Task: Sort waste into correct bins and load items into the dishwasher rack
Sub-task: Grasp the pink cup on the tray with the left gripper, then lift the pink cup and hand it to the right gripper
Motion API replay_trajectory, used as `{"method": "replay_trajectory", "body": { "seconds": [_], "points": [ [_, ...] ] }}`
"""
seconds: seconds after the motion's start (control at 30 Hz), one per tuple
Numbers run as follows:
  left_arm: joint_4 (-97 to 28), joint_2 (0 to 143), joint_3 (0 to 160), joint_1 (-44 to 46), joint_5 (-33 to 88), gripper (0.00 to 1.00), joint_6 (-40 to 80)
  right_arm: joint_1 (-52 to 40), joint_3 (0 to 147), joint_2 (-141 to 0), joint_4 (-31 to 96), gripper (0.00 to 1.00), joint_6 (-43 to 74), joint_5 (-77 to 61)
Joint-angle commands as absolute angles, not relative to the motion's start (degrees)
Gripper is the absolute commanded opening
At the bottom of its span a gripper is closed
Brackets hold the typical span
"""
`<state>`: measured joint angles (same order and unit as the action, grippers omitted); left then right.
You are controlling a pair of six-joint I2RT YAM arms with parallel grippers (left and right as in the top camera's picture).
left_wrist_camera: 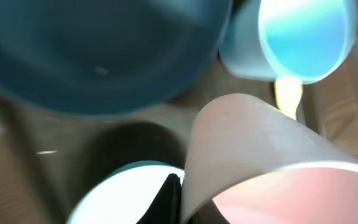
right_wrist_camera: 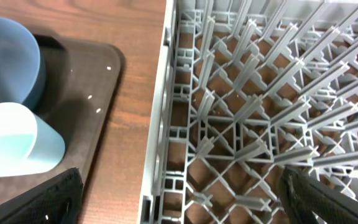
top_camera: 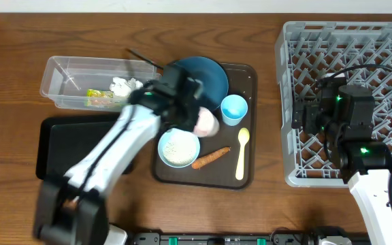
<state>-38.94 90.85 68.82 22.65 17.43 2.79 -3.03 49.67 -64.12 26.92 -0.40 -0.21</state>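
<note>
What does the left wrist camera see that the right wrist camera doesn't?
Only the left wrist camera sees the pink cup, huge and close, and the bowl with white inside beside it. Only the right wrist camera sees the grey dishwasher rack. Both see the light blue cup.
</note>
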Motion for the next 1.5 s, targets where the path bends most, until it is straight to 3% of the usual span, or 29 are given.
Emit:
{"method": "replay_trajectory", "body": {
  "seconds": [0.0, 0.1, 0.23, 0.43, 0.67, 1.03, 1.47],
  "points": [
    [-38.3, 85.2, 69.6, 19.0, 17.0, 0.06, 4.1, -3.4, 50.7, -64.4, 25.0, 0.99, 1.8, 0.0],
    [-34.6, 82.9, 69.6, 15.3, 18.2, 0.06, 10.1, -3.4, 50.7, -65.8, 21.7, 0.99, 5.6, -0.6],
    [-25.9, 84.3, 69.6, 11.1, 31.0, 0.06, 15.4, -3.4, 50.7, -69.5, 17.0, 0.99, 5.6, -10.4],
    [-7.6, 90.7, 69.6, 8.7, 60.2, 0.06, 18.8, -3.2, 50.7, -75.5, 7.2, 0.99, -2.3, -43.3],
    [4.6, 97.1, 69.6, 8.7, 76.1, 0.06, 20.6, -1.7, 50.7, -79.9, -6.0, 0.99, -3.3, -66.4],
    [11.8, 100.5, 69.6, 10.7, 85.9, 0.06, 23.1, -2.0, 50.7, -82.7, -10.7, 0.99, -5.0, -69.1],
    [13.0, 100.5, 69.6, 14.6, 84.7, 0.06, 23.9, -5.6, 50.7, -82.8, -18.8, 0.97, -4.8, -69.0]
  ]
}}
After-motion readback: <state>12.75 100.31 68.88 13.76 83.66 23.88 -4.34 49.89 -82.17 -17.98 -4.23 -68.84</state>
